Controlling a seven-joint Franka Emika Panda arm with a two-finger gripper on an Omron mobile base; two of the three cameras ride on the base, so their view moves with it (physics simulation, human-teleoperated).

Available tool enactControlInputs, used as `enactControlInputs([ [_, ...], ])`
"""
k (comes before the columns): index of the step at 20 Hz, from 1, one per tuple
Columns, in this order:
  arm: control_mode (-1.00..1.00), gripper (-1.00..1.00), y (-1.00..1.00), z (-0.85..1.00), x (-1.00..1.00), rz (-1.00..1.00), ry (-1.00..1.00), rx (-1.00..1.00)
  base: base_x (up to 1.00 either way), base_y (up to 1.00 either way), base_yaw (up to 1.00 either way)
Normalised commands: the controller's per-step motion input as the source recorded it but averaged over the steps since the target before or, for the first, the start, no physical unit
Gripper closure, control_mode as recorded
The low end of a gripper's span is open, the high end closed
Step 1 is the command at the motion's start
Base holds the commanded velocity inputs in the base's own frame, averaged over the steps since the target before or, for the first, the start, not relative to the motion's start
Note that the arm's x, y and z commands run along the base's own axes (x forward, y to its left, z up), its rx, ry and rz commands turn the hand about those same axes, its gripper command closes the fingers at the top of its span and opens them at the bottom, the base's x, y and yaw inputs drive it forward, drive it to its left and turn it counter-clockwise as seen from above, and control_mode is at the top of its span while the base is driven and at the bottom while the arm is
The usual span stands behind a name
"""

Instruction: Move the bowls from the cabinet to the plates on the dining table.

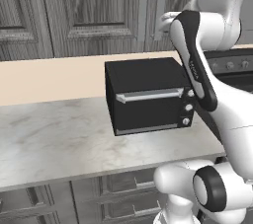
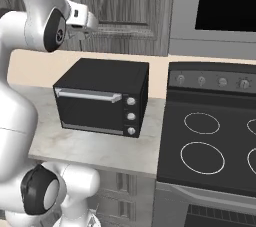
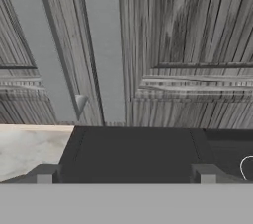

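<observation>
The dark grey wood-grain cabinet [image 1: 99, 6] [image 2: 135, 6] [image 3: 192, 30] hangs above the counter with its doors closed. Two long grey bar handles [image 1: 142, 8] [image 3: 101, 45] run down the meeting edges of the doors. My gripper [image 1: 162, 22] [image 2: 94, 27] [image 3: 124, 174] is raised just in front of these handles, level with their lower ends. It is open, its fingertips [image 3: 44, 174] stand wide apart and hold nothing. The bowls are hidden. The plates and the dining table are out of view.
A black toaster oven [image 1: 148, 94] [image 2: 102, 96] [image 3: 133, 154] stands on the marble counter [image 1: 54, 139] right under my hand. A black stove [image 2: 210, 136] adjoins the counter on the right. Grey drawers [image 1: 118, 193] sit below.
</observation>
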Motion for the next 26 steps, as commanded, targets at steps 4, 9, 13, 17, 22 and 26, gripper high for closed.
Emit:
enactControlInputs([
  [4,-1.00,-1.00,0.04,0.06,0.15,0.00,-0.06,0.00,0.00,0.00,0.00],
  [9,-1.00,-1.00,0.02,0.04,0.30,0.00,-0.06,0.00,0.00,0.00,0.00],
  [13,-1.00,-1.00,0.04,0.00,0.44,0.00,-0.07,0.00,0.00,0.00,0.00],
  [17,-1.00,-1.00,0.09,0.00,0.39,0.00,-0.07,-0.01,0.00,0.00,0.00],
  [22,-1.00,-1.00,0.11,0.00,0.33,0.00,-0.05,0.00,0.00,0.00,0.00],
  [26,-1.00,-1.00,0.03,0.00,0.37,0.00,-0.04,0.00,0.00,0.00,0.00],
])
